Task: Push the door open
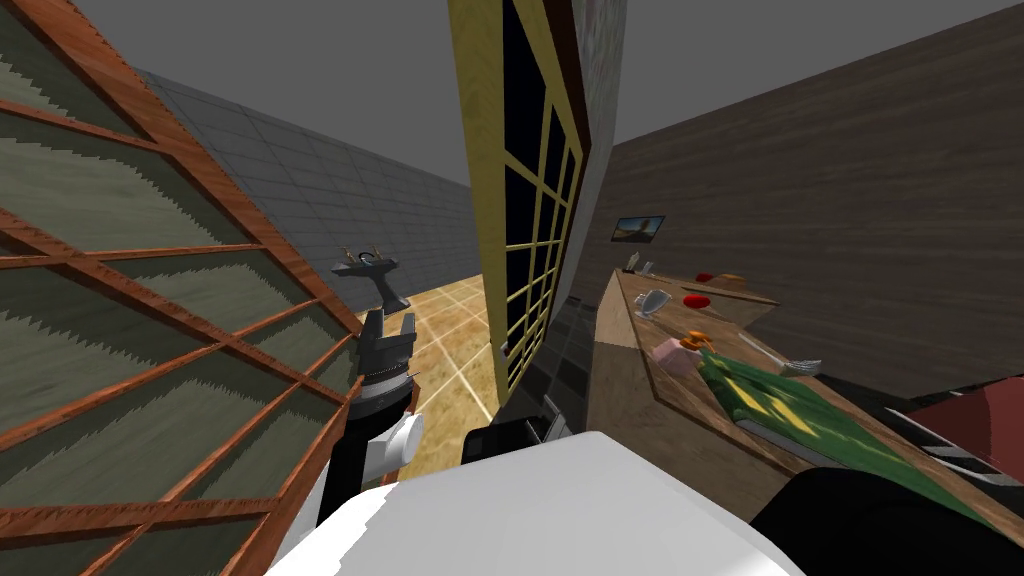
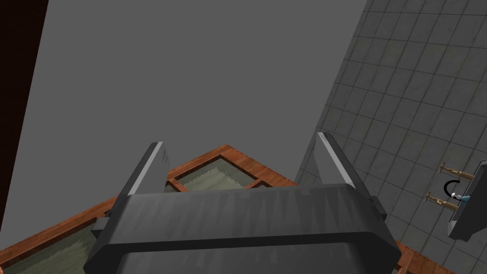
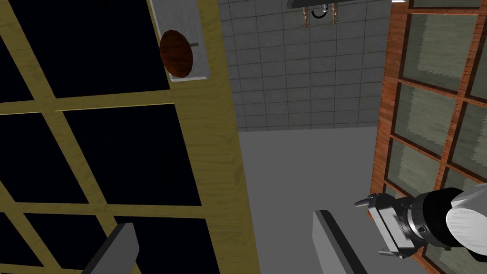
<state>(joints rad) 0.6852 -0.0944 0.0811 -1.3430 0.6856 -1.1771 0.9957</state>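
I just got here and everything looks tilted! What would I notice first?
Two big gridded doors catch the eye: a red-brown door with greenish panes on the robot's left, and a yellow door with black panes in the middle, carrying a round brown knob. Between them the left gripper stands open close beside the red-brown door. A wooden table with colourful things runs along the right.
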